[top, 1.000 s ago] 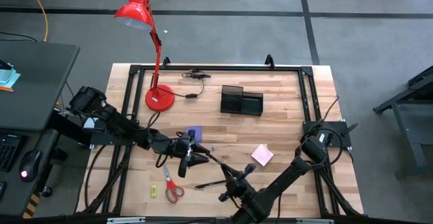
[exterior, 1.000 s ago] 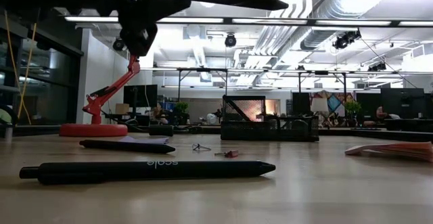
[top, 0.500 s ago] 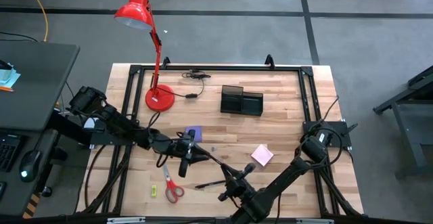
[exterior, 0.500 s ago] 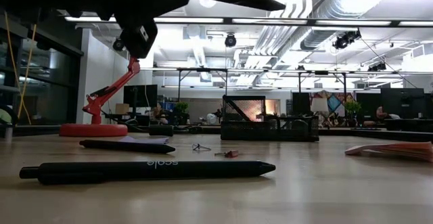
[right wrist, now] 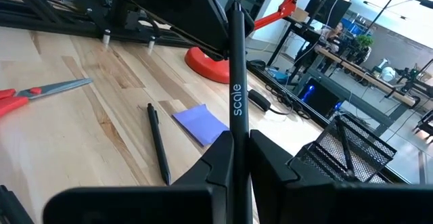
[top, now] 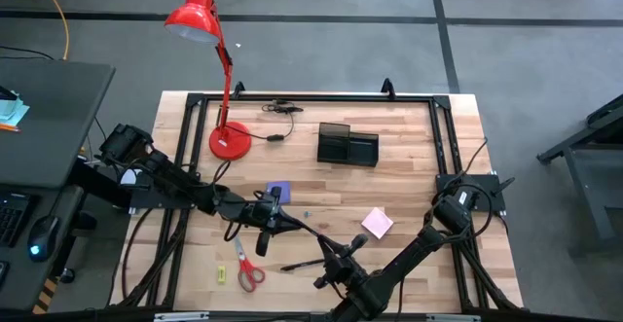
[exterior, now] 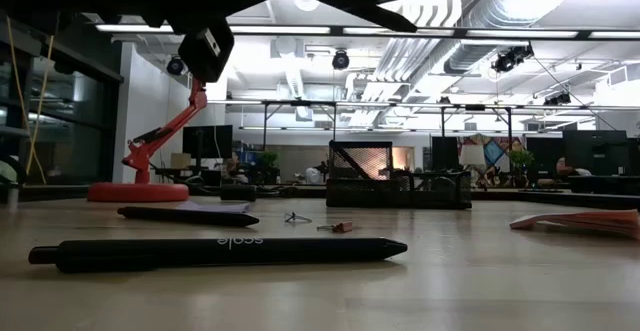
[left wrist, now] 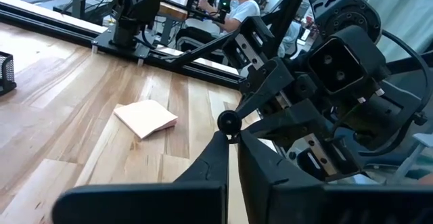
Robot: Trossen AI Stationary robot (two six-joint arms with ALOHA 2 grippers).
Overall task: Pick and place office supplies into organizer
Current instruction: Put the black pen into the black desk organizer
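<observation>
1. The left gripper [top: 275, 224] hovers above the table's middle, jaws pressed together, empty, near the far tip of a black pen [right wrist: 236, 82].
2. The right gripper [top: 336, 254] sits near the front edge, jaws pinching the same pen at its other end; the pen points toward the left gripper.
3. A second black pen [exterior: 218, 252] lies flat at the near edge.
4. The purple note pad [top: 279, 192] lies left of centre, a third pen [right wrist: 157, 143] beside it.
5. The pink note pad [top: 377, 222] lies right of centre.
6. The red-handled scissors [top: 246, 267] lie near-left.
7. The organizer [top: 348, 145] stands far-centre, right of the red lamp [top: 224, 79].
</observation>
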